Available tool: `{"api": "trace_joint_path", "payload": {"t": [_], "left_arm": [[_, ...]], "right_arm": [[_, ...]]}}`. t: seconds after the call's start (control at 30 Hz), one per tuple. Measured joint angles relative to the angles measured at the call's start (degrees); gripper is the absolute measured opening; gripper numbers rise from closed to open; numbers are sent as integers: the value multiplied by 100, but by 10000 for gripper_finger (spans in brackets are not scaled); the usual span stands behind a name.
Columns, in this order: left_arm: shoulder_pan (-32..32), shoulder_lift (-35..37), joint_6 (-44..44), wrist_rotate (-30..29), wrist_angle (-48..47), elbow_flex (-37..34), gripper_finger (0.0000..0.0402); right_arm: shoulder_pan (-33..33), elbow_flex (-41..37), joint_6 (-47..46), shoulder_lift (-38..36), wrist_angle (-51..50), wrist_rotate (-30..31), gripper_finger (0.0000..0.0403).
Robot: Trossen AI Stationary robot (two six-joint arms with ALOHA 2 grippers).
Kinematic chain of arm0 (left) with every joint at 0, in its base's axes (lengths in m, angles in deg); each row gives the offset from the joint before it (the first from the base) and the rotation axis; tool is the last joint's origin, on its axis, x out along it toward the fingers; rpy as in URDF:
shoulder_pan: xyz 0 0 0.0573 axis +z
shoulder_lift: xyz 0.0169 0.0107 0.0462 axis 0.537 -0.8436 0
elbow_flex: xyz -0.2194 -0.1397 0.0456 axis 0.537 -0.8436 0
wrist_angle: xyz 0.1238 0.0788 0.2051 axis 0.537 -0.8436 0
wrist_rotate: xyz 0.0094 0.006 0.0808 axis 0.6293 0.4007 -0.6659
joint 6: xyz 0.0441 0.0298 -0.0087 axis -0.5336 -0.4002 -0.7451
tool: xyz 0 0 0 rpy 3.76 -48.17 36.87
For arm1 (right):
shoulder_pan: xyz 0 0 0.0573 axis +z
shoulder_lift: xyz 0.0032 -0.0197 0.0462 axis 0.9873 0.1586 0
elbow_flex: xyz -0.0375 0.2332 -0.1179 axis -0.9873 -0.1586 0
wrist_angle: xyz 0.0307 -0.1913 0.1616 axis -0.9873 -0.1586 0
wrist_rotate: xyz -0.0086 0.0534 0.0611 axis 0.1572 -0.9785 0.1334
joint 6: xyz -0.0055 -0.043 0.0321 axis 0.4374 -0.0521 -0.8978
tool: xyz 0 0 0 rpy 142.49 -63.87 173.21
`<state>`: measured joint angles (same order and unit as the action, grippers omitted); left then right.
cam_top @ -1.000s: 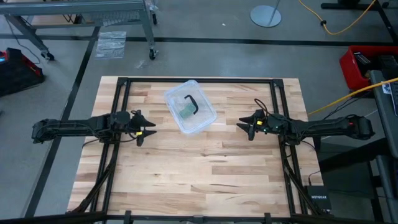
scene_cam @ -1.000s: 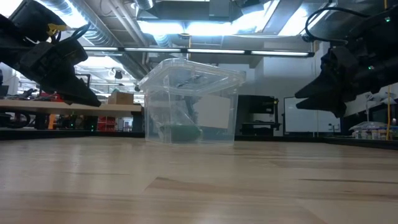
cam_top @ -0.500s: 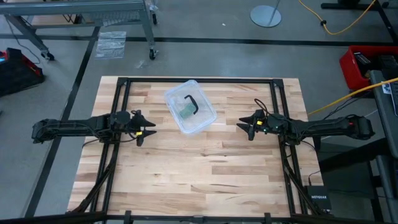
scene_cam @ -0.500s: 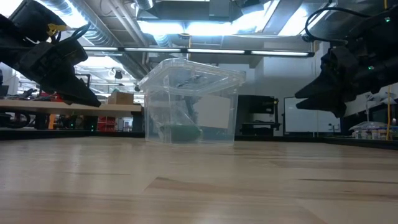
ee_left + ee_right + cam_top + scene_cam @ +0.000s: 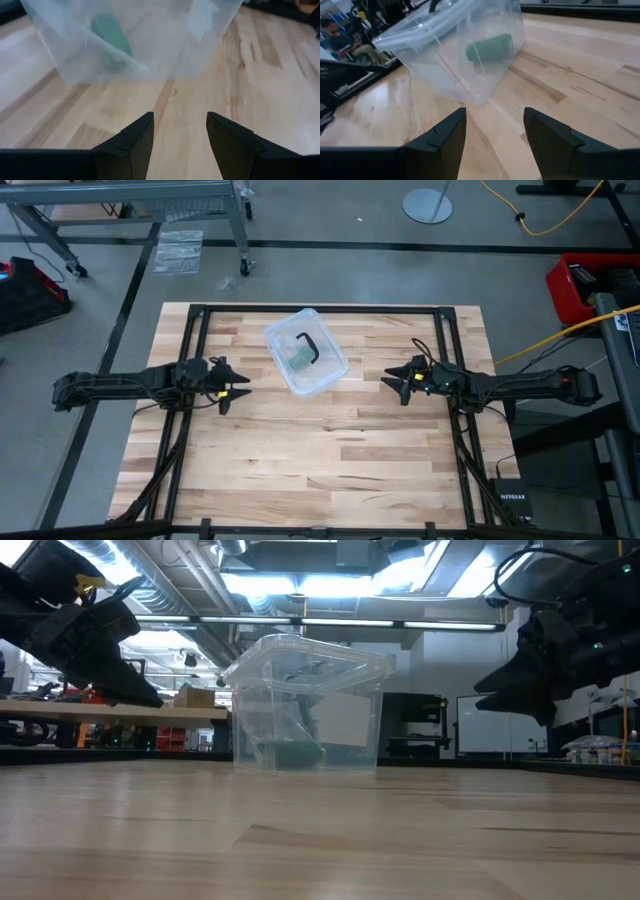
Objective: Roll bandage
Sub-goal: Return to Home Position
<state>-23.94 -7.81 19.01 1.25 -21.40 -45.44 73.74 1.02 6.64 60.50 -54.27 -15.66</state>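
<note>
The green bandage [image 5: 298,360] lies rolled up inside a clear plastic box [image 5: 305,352] whose lid carries a black handle [image 5: 309,347]; the box stands on the table toward its far side, between my arms. Through the box wall the bandage [image 5: 489,47] shows in the right wrist view and in the left wrist view [image 5: 111,31]. My left gripper [image 5: 238,387] hovers open above the table, left of the box. My right gripper [image 5: 392,382] hovers open to its right. Both point at the box and touch nothing.
The wooden table [image 5: 330,450] has a wide bare stretch on its near side. A black frame [image 5: 320,310] runs along its far edge and down both sides under the arms. Beyond the table, a person [image 5: 345,42] sits in the room.
</note>
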Motion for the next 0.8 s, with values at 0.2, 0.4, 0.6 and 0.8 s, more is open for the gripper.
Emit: {"api": "trace_joint_path", "payload": {"t": [0.2, 0.4, 0.6, 0.8], "left_arm": [[2, 588, -1, 0, 2, 0, 175], [2, 1322, -1, 0, 4, -2, 175], [2, 1750, 1, -2, 69, -11, 175], [2, 1750, 1, 5, 59, -13, 175]], "right_arm": [[0, 0, 2, -585, -280, 1, 202], [0, 0, 1, -1105, -433, 1, 202], [0, -2, 2, -1414, -428, 1, 202], [0, -4, 0, -1665, -441, 3, 202]]}}
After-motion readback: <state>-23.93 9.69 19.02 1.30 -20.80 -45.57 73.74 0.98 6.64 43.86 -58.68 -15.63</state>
